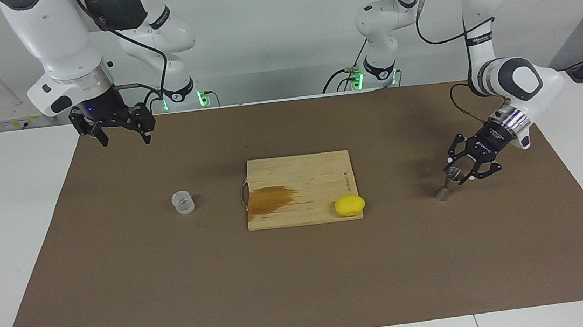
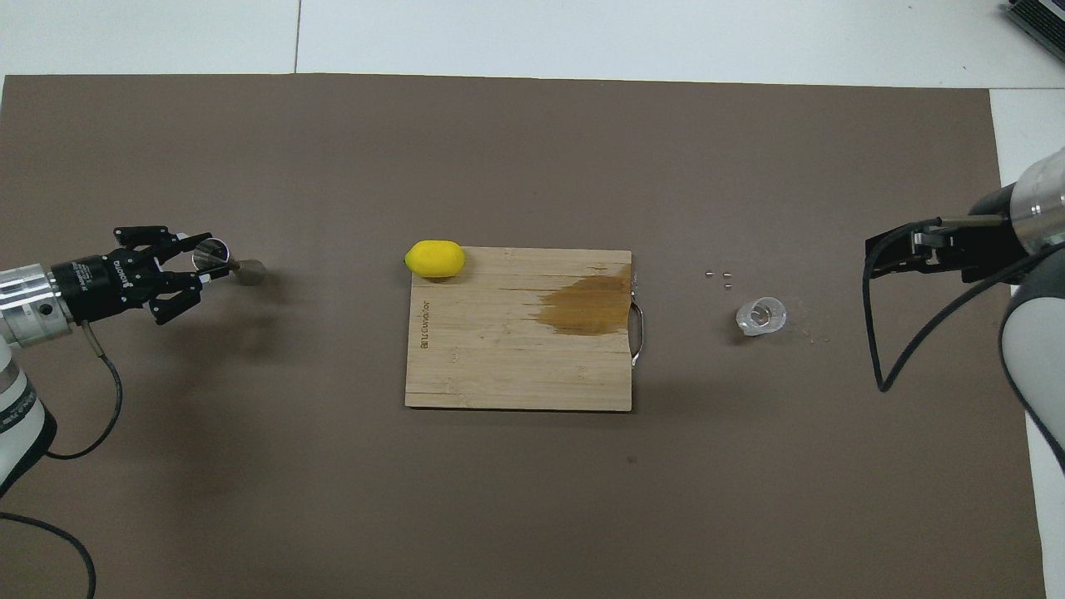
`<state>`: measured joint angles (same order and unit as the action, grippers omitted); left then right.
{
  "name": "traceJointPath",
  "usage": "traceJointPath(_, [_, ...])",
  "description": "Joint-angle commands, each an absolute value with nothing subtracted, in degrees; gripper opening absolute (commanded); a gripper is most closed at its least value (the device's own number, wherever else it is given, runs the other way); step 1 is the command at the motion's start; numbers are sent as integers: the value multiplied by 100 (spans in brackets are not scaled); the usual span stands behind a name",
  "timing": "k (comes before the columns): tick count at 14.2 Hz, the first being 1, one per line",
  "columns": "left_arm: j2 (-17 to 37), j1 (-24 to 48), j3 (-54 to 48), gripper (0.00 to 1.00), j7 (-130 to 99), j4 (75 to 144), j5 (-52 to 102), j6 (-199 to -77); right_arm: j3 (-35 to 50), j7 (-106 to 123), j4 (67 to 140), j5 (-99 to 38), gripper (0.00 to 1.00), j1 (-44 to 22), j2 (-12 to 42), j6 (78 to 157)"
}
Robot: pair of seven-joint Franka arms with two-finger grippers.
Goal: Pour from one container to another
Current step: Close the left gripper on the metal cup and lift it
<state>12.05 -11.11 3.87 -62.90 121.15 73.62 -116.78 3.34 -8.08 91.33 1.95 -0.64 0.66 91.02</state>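
At frame right we see the left gripper (image 1: 458, 174) clamped on the steel jigger (image 1: 448, 183); the right gripper (image 1: 122, 133) hangs wide, partly cropped overhead.

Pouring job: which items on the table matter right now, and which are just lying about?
In the job:
- clear plastic cup, standing alone toward the right arm's end
- steel jigger, tilted in the left gripper

Lying about:
- cutting board with a brown stain
- lemon on it
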Motion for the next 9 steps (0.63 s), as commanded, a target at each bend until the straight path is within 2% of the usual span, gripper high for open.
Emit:
traceJointPath(1, [1151,-1073,395,0,-6249,12007,7445,-11374,378,-870,9070,88,100,0,79,8982])
traceJointPath(4, [1029,-880,343,0,-6284,11769,7409,-11153,378,-870,9070,88,100,0,79,8982])
traceJointPath(9, [695,287,352,0,-6573,11663,7427,-11372,378,-870,9070,88,100,0,79,8982])
